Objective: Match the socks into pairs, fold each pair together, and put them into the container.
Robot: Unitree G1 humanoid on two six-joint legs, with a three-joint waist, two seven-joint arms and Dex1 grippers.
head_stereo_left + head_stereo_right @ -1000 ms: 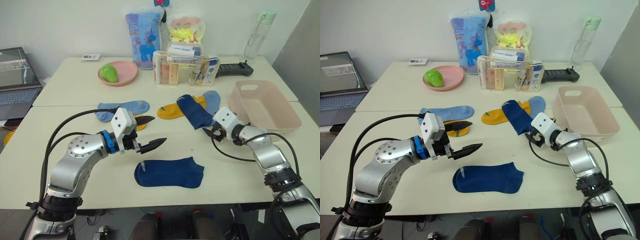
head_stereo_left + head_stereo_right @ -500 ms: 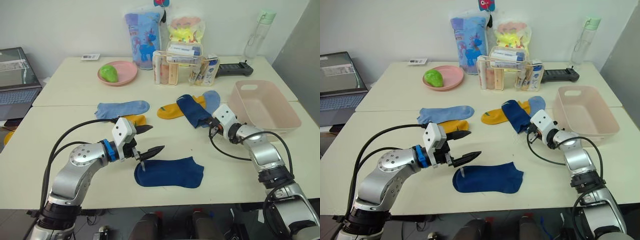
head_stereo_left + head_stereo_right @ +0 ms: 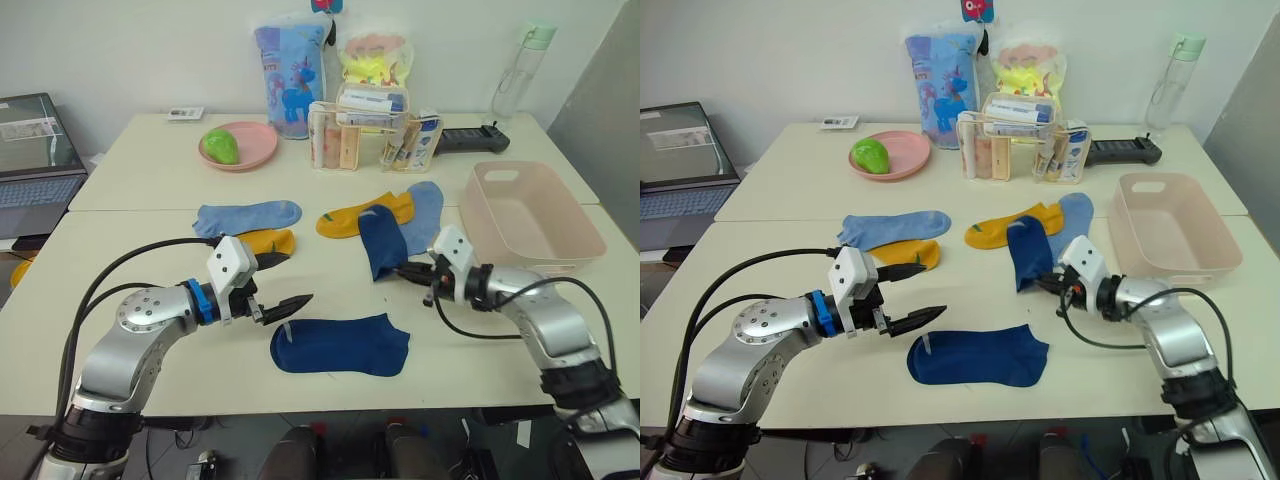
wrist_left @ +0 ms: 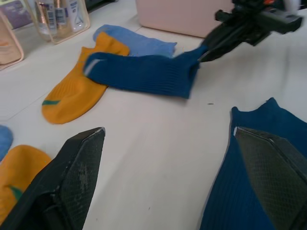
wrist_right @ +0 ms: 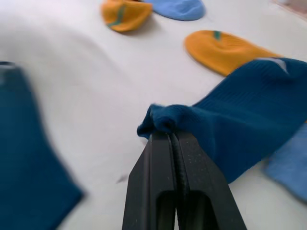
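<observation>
The robot is working on the first step, putting the two dark blue socks together. The right gripper [image 3: 1043, 284] is pinching one end of a dark navy blue knit sock [image 3: 1030, 252] with its two black fingers [image 5: 170, 158] pressed tight on the cloth. That sock is lying in the middle of the pale cream table [image 3: 790, 215], with its far end resting over a mustard yellow knit sock [image 3: 1005, 227] and just beside a light blue knit sock [image 3: 1072, 216]. The other dark navy blue sock [image 3: 978, 357] is lying flat near the front edge of the table, a little nearer and to the left of the pinched one. The left gripper [image 3: 908, 296] is hovering just to the left of that flat sock with its fingers [image 4: 67, 182] spread wide, holding nothing. Farther left, a second light blue sock [image 3: 894, 226] and a second mustard yellow sock [image 3: 904, 254] are lying close together. The pale pink plastic bin with rounded corners [image 3: 1174, 226] is sitting on the right side of the table, and no socks are showing inside it. The next move, I think, is to bring the pinched sock toward the near one and lay it on top so the two line up. The hand should go slowly so the soft sock is not slipping out or dragging the yellow one along.
</observation>
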